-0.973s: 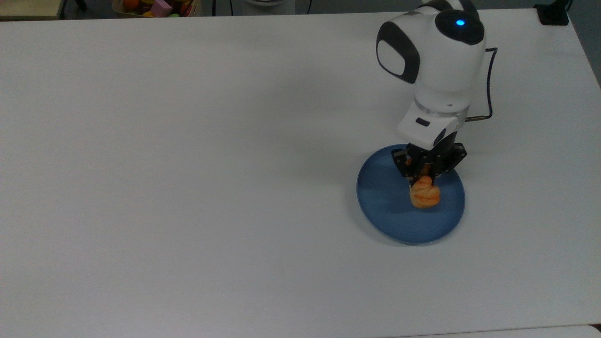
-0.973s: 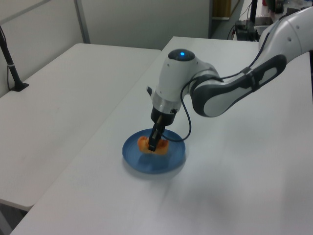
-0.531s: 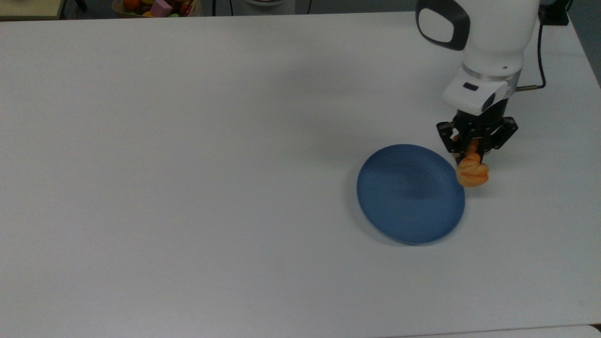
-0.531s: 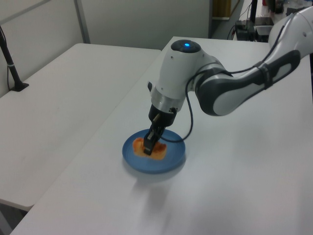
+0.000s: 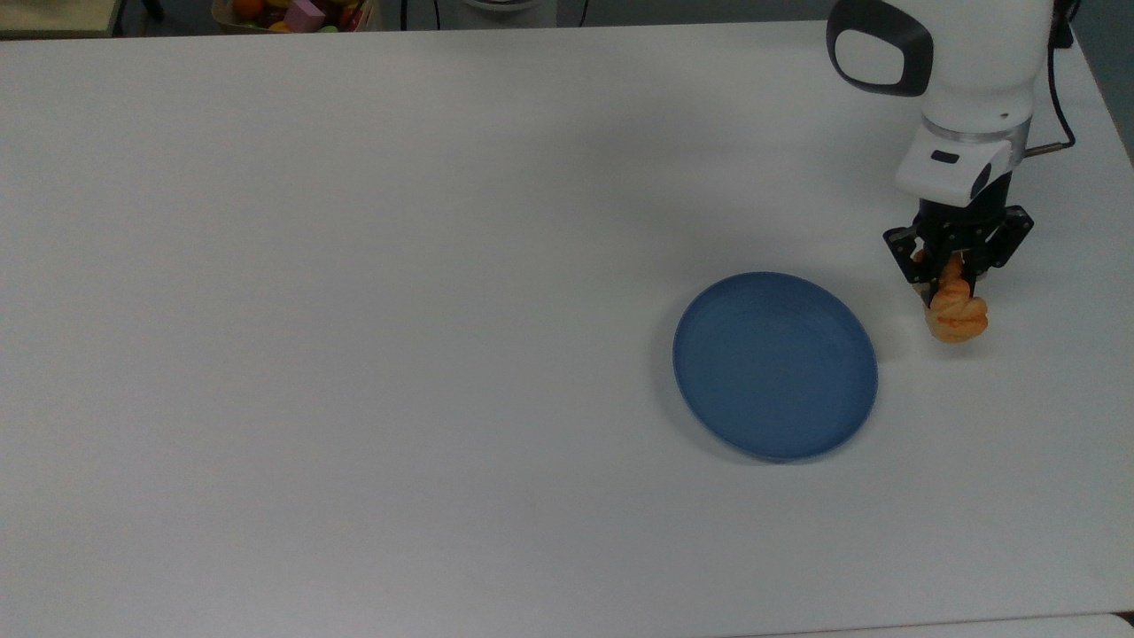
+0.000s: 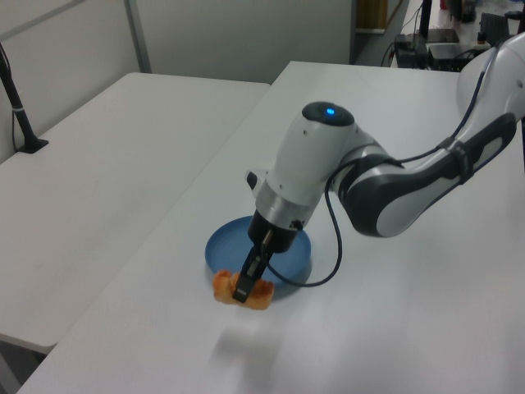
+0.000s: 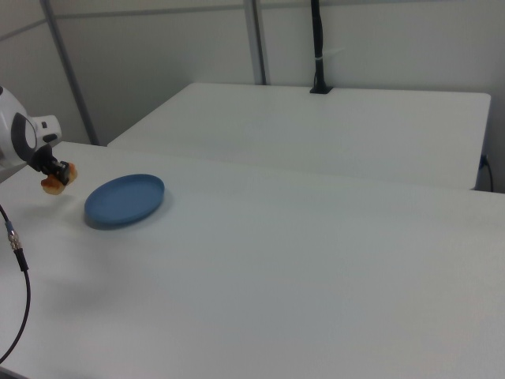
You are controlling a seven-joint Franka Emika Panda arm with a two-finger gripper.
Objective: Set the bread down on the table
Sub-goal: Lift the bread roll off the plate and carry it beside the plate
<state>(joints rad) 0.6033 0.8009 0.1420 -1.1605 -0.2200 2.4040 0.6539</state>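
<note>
We are in the carry-and-set-down step: our tool point(image 5: 950, 282) is clamped on the bread point(image 5: 957, 317), which hangs clear of the blue plate point(image 5: 775, 365), just beside the plate's rim on the top view's right. In the right view the bread point(image 7: 57, 178) looks raised above the worktop point(image 5: 354, 266), so we judge the next move is a straight lowering until the bun rests on the white surface, then parting the fingers. Room is tighter than it seems: the worktop's edge on the top view's right is near, and the plate flanks the other side. Open surface lies toward the top view's bottom.
</note>
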